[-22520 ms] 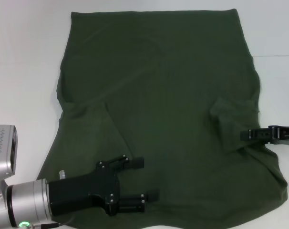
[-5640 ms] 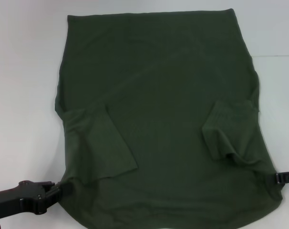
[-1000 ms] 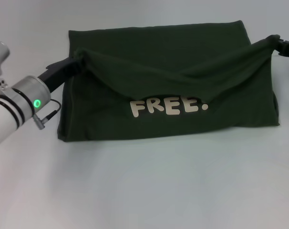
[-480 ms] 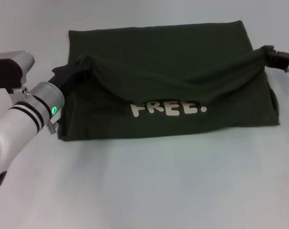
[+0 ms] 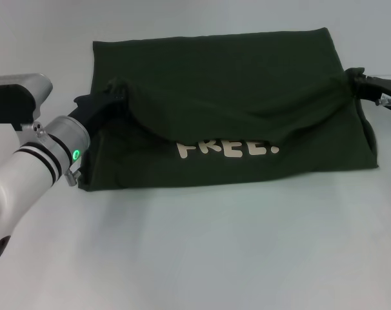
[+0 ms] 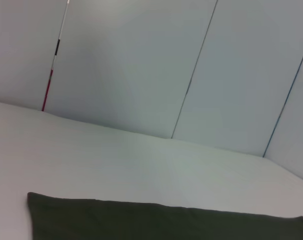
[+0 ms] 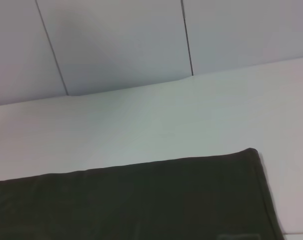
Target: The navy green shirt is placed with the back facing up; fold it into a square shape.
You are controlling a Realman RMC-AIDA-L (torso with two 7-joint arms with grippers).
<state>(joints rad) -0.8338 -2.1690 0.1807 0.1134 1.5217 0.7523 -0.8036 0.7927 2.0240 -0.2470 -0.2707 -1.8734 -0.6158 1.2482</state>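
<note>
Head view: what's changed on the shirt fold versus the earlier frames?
The navy green shirt, flat with sleeves folded in earlier, is now folded: its near half was carried over toward the far hem, showing a FREE. print. Over the last second the left gripper and right gripper have lowered their pinched corners, and sagging cloth now hides the tops of the letters. The far hem stayed put.

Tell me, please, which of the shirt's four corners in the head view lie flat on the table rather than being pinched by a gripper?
The two far corners of the navy green shirt lie flat. The left gripper and right gripper each hold a bunched near-side corner.
</note>
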